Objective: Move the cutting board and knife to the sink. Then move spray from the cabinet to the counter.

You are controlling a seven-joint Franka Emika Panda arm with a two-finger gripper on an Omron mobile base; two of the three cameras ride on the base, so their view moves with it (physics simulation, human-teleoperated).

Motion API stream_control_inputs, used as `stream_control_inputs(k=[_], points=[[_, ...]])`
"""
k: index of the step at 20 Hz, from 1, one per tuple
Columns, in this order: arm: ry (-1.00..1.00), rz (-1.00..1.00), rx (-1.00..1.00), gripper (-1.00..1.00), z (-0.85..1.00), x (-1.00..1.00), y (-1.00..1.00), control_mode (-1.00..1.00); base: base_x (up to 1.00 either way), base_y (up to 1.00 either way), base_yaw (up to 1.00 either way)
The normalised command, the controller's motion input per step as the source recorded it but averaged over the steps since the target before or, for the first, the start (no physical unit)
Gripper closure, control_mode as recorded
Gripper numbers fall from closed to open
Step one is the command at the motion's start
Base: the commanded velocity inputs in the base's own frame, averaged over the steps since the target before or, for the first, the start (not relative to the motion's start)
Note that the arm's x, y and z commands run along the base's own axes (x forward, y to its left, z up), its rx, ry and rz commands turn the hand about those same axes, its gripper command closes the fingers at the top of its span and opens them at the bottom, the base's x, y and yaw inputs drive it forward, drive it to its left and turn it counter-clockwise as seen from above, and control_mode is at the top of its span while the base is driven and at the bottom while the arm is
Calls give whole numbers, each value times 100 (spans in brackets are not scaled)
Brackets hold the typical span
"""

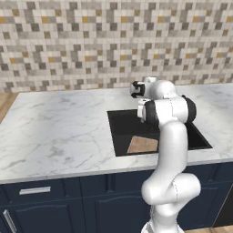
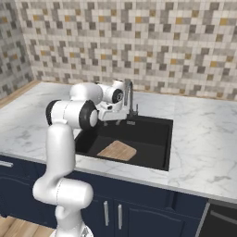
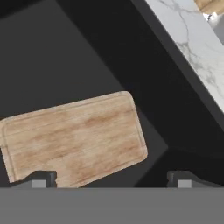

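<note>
Brown wood grain is showing directly below the gripper point(image 3: 111, 179), where the cutting board point(image 3: 74, 138) is lying flat on the floor of the sink point(image 3: 65, 52). In the hand view the two dark fingertips point(image 3: 40, 179) are standing wide apart with nothing between them, one over the board's near edge and the other over bare black basin beyond the board's rounded corner. The gripper is hanging above the board, not touching it. In the right base view the cutting board point(image 2: 117, 150) is sitting toward the front of the sink point(image 2: 152, 134), below and ahead of the hand, and the grey faucet point(image 2: 129, 99) is rising just behind the wrist. The counter point(image 1: 59, 132) is spreading white and veined around the sink point(image 1: 123, 123) on every side of the hand.
</note>
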Motion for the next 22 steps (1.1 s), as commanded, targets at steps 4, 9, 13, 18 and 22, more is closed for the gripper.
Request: stream_control_inputs(k=[4,9,13,18,22], points=[[-22,-17,-5,-100,23,-35,51,-100,0,0,0],[-14,-16,-10,-100,24,-18,51,-100,0,0,0],[-9,-14,-12,-100,36,-6,49,-100,0,0,0],[-10,-21,-7,-100,71,-33,41,-100,0,0,0],[-9,-21,-3,-100,98,-60,16,-100,0,0,0]])
